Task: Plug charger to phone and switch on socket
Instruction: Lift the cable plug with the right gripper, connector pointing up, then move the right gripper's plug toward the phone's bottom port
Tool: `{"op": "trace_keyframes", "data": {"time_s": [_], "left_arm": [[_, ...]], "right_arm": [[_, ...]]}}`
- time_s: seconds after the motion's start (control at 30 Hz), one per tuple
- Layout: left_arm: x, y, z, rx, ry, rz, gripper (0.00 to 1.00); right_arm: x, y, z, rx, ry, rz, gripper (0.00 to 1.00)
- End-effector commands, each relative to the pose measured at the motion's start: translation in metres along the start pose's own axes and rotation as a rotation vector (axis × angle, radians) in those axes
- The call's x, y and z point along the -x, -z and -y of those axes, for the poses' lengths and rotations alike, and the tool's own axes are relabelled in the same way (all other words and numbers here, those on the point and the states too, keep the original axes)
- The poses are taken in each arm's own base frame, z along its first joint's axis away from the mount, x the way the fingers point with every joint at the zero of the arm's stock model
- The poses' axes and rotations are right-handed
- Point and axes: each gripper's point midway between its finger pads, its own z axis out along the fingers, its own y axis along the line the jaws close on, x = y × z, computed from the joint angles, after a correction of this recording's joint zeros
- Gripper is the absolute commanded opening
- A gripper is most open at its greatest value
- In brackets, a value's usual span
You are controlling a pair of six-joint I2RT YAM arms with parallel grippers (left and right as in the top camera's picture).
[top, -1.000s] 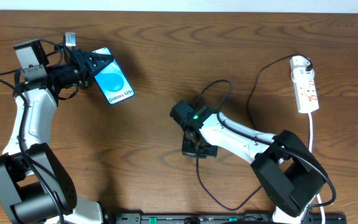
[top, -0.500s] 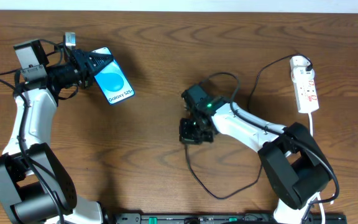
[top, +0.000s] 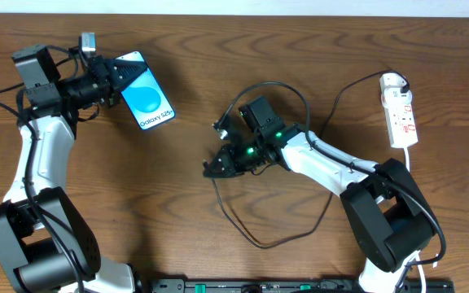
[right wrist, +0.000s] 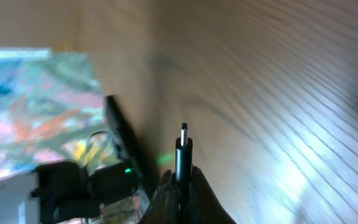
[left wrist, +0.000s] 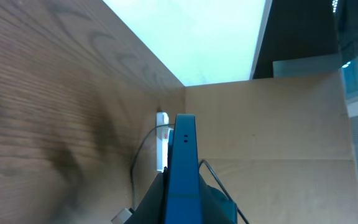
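Pinching the phone [top: 146, 102] by its left end with the left gripper [top: 119, 81], jaws clamped on its front and back, at the far left of the table [top: 218, 49]. Showing the blue screen upward to the overhead camera, a little slanted; raised clear above the wood. Seen edge-on from the left wrist, as a thin blue strip. Pinching the charger [right wrist: 183, 149] just behind its small plug tip with the right gripper [top: 216, 168], jaws pressed together around it, the tip sticking out past the fingertips. Placed near the middle of the table, to the right of the phone and well apart from it. Trailing from there in a loose black loop toward the near side, then far and right up to the socket [top: 400, 110]. Lying flat at the far right, this socket, with a white cord [top: 411, 175] toward the near edge.
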Motion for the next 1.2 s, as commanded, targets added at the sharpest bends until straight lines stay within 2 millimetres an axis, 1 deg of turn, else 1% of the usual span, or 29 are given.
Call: {"op": "trace_keyframes", "data": {"time_s": [0.0,0.1,0.23,0.43,0.77,0.87,1.07,1.17], "left_arm": [[-0.007,0.004,0.025,-0.057,0.0,-0.042,0.07],[-0.01,0.005,0.029,-0.077,-0.011,-0.061,0.07],[-0.011,0.006,0.039,-0.114,-0.071,-0.081,0.08],[-0.008,0.007,0.053,-0.152,-0.122,-0.091,0.07],[-0.003,0.008,0.064,-0.168,-0.134,-0.084,0.07],[-0.001,0.009,0.07,-0.178,-0.159,-0.078,0.08],[0.003,0.012,0.086,-0.201,-0.201,-0.064,0.08],[0.004,0.012,0.09,-0.207,-0.201,-0.058,0.07]], "right_arm": [[0.001,0.003,-0.025,0.144,0.087,-0.026,0.01],[0.007,0.004,-0.033,0.181,0.145,-0.005,0.01],[0.014,0.006,-0.044,0.226,0.216,0.016,0.01],[0.022,0.012,-0.064,0.306,0.331,0.043,0.01],[0.034,0.021,-0.089,0.387,0.398,0.081,0.01],[0.04,0.025,-0.097,0.405,0.406,0.102,0.01],[0.052,0.036,-0.12,0.457,0.439,0.154,0.01],[0.056,0.04,-0.128,0.472,0.445,0.173,0.01]]}}
